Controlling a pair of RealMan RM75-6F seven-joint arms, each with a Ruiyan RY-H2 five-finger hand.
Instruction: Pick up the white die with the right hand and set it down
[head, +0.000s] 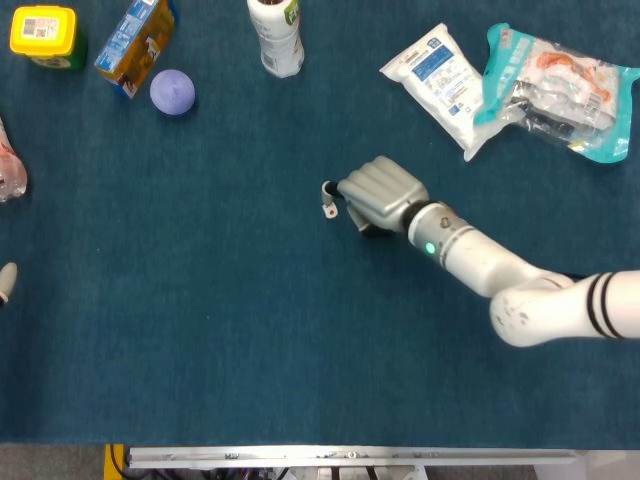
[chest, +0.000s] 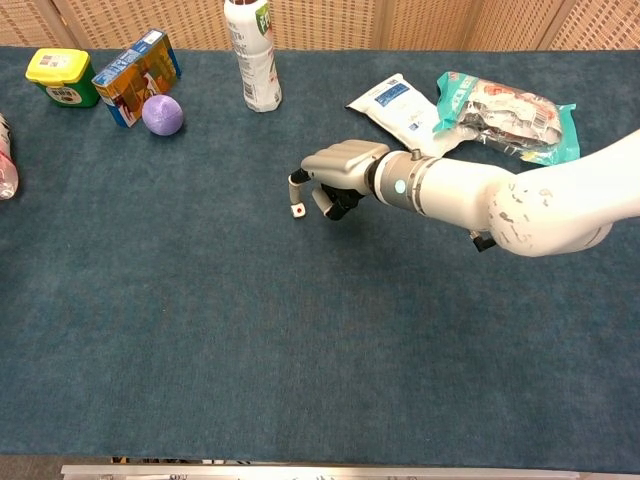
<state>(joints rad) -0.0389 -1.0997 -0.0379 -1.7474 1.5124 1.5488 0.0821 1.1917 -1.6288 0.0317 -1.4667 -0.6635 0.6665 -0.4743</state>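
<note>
The white die (head: 328, 210) (chest: 297, 211) is small, with a red pip, and sits on the blue cloth near the table's middle. My right hand (head: 378, 194) (chest: 340, 172) hovers just right of it, knuckles up and fingers curled down. Its forefinger tip hangs right above the die, the thumb stands a little to the right, and the gap between them is wider than the die. I cannot see a pinch on the die. Only a pale tip of my left hand (head: 6, 281) shows at the left edge of the head view.
At the back stand a yellow-lidded tub (head: 43, 33), a blue-orange carton (head: 133, 44), a purple ball (head: 172, 91) and a white bottle (head: 276, 38). Two snack packs (head: 436, 72) (head: 555, 88) lie at the back right. A clear wrapped item (head: 8, 170) is at the left edge.
</note>
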